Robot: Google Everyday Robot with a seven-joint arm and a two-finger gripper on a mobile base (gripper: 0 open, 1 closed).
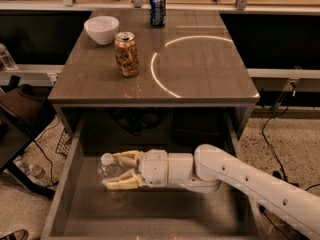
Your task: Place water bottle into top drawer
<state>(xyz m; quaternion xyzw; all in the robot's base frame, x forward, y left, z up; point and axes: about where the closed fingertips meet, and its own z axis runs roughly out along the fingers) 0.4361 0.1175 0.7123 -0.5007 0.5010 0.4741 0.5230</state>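
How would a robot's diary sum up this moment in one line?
step: placing | end effector: inside top drawer, opening around water bottle | release: under way
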